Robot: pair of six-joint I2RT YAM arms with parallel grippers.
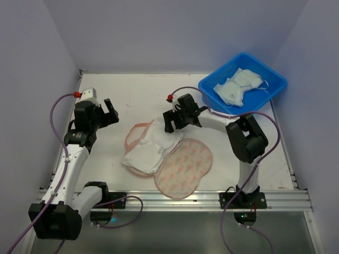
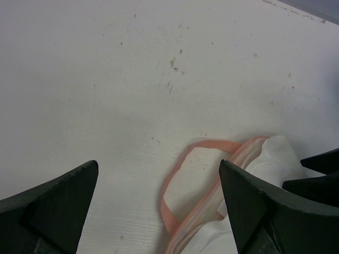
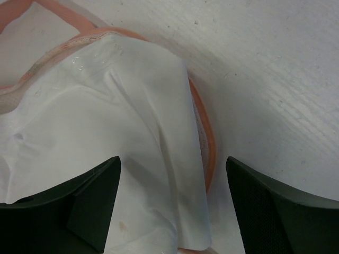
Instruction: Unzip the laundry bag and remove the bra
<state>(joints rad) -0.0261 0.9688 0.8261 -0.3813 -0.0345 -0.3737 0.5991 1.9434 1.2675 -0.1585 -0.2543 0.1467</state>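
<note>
The laundry bag [image 1: 183, 166] lies unzipped in the middle of the table, its printed cream half folded toward the front. The other half holds a white bra [image 1: 148, 151]. The pink loop handle [image 1: 135, 131] sticks out to the left. My right gripper [image 1: 176, 124] is open, just above the bag's far end; in the right wrist view [image 3: 172, 206] it straddles the white fabric [image 3: 132, 132] and the pink trim [image 3: 204, 137]. My left gripper [image 1: 112, 112] is open and empty, left of the bag; its wrist view [image 2: 159, 211] shows the loop [image 2: 177, 177] between the fingers.
A blue plastic tub [image 1: 275, 79] with white garments [image 1: 238, 87] sits at the back right, behind the right arm. Grey walls close the table on the left, the back and the right. Bare white tabletop [image 1: 127, 90] lies behind the bag.
</note>
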